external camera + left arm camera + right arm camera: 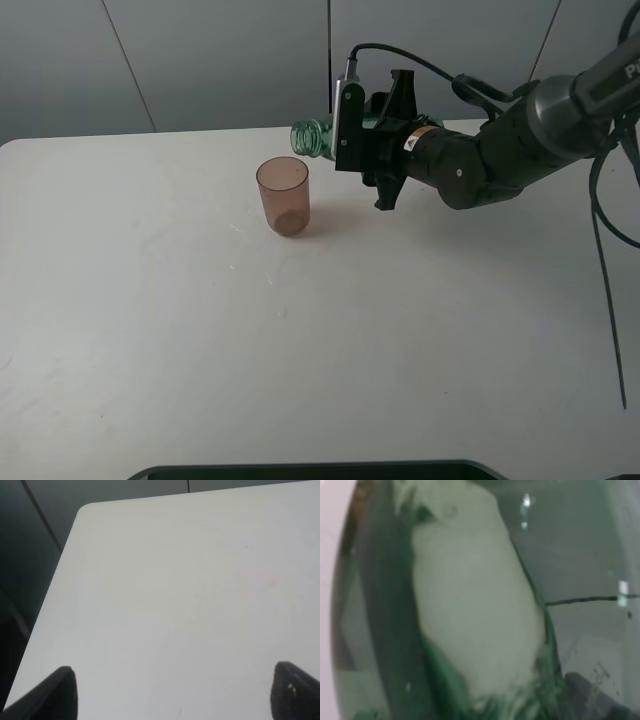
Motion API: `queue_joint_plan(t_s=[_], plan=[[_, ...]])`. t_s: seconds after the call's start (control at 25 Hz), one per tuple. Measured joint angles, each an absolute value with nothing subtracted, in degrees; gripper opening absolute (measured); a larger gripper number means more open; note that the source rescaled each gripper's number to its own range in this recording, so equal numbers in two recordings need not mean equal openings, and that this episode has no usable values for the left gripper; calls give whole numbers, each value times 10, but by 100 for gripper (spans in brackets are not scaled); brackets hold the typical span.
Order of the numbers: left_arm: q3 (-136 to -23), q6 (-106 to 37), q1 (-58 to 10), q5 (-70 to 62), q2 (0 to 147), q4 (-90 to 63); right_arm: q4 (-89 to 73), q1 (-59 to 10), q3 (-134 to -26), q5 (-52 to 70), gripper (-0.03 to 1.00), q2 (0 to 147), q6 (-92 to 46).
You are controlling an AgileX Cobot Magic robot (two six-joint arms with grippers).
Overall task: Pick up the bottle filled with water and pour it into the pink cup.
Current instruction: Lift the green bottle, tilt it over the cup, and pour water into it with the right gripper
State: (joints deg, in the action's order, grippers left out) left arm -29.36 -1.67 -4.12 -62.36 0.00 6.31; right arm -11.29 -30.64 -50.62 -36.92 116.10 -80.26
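The green-tinted bottle [312,137] lies tipped on its side in my right gripper [372,135], its ribbed open mouth pointing left, just above and to the right of the pink cup [284,196]. The cup stands upright on the white table [200,330]. In the right wrist view the green glass of the bottle [470,605] fills the picture and hides the fingers. My left gripper [172,692] shows only in the left wrist view: its two dark fingertips [55,695] stand wide apart over bare table, nothing between them.
The right arm [500,140] reaches in from the right with a black cable looping above it. A grey wall runs behind the table. A dark edge [320,470] sits at the table's front. The table's left rim and corner [85,510] show in the left wrist view.
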Motion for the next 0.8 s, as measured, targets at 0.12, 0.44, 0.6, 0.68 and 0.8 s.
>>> queue_joint_plan(t_s=[0.12,0.44,0.6,0.68,0.8], plan=[[-294,-17,-41,-624,0,63,-114,-306,-506,-369,0,1161,-810],[-294,-17,-41,-624,0,63,-132,-306,-534,-351,0,1167,-818],[-294,-17,-41,-624,0,63,-150,-306,-550,-341,0,1177,-846],[-294,-17,-41,-624,0,63,-158,-306,-551,-336,0,1181,-870],[-294,-17,-41,-624,0,63,-163,-306,-551,-334,0,1189,-897]])
